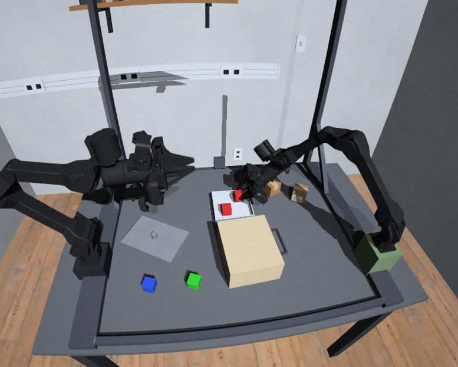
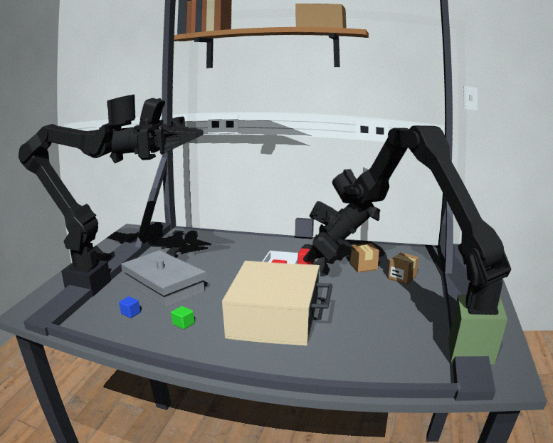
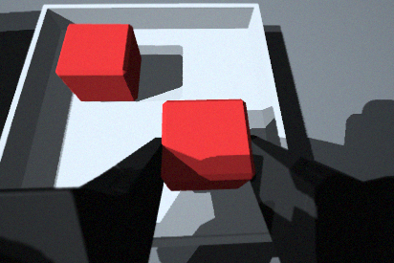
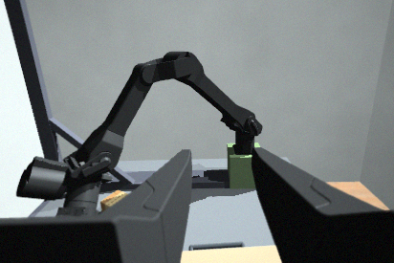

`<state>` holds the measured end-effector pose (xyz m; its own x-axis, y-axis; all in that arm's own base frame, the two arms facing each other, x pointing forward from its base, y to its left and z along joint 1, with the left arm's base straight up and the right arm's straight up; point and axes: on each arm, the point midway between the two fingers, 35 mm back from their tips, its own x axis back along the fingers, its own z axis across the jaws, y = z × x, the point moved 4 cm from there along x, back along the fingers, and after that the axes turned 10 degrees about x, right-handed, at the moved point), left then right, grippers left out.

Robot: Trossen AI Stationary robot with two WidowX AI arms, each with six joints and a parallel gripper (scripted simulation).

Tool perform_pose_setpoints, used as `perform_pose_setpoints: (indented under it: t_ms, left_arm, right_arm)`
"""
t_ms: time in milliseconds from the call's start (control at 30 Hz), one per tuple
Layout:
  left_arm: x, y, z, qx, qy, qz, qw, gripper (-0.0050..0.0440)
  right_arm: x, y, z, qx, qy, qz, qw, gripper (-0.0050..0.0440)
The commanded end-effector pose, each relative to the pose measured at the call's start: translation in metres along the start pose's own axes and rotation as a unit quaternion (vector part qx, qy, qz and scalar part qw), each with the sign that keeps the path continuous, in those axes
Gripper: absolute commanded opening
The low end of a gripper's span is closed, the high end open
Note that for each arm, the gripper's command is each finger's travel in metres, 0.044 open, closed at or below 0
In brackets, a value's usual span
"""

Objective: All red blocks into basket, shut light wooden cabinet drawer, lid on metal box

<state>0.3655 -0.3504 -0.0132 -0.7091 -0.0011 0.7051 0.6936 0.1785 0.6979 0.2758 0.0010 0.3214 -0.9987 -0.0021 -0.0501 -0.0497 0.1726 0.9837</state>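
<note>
Look, the left gripper [image 1: 241, 193] [image 2: 309, 256] [image 3: 205, 145] is squeezing a red block [image 1: 237, 196] [image 2: 304, 254] [image 3: 205, 126] low over the white basket [image 1: 243, 211] [image 2: 286, 256] [image 3: 215, 62], probably so it lands inside, near the other red block [image 1: 226, 209] [image 2: 280, 261] [image 3: 98, 52], not on the edge.

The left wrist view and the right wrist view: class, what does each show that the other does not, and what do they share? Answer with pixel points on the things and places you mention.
Only left wrist: the white basket [image 1: 217, 200] [image 2: 286, 258] [image 3: 115, 143], the gripped red block [image 1: 237, 195] [image 2: 304, 256] [image 3: 206, 129] and a second red block [image 1: 226, 209] [image 2: 279, 261] [image 3: 98, 53].

Only right wrist: the right gripper [image 1: 193, 164] [image 2: 201, 132] [image 4: 221, 157], green stand [image 1: 385, 262] [image 2: 479, 333] [image 4: 240, 172], part of the cabinet [image 1: 249, 245] [image 2: 269, 281] [image 4: 229, 256] and a cardboard box [image 4: 113, 201].

Both: the grey table top [image 1: 162, 311] [image 2: 362, 357] [image 3: 335, 62] [image 4: 215, 225] and parts of the left arm [image 1: 345, 136] [image 2: 438, 157] [image 3: 354, 220] [image 4: 172, 68].
</note>
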Motion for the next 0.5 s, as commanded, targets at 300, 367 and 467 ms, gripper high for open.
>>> perform_pose_setpoints:
  t_ms: [300,367,467]
  left_arm:
    - [-0.0014,0.0051,-0.0059,0.008,-0.009,-0.009,1.0,-0.005]
    - [-0.0018,0.0059,-0.0069,0.009,-0.01,-0.01,1.0,-0.005]
    - [0.0025,0.0111,-0.0091,0.012,-0.014,-0.014,1.0,-0.005]
  right_arm:
    - [0.0035,0.0154,-0.0035,0.0,-0.004,-0.023,1.0,0.0137]
    - [0.0035,0.0154,-0.0035,0.0,-0.004,-0.023,1.0,0.0137]
    - [0.0035,0.0154,-0.0035,0.0,-0.004,-0.023,1.0,0.0137]
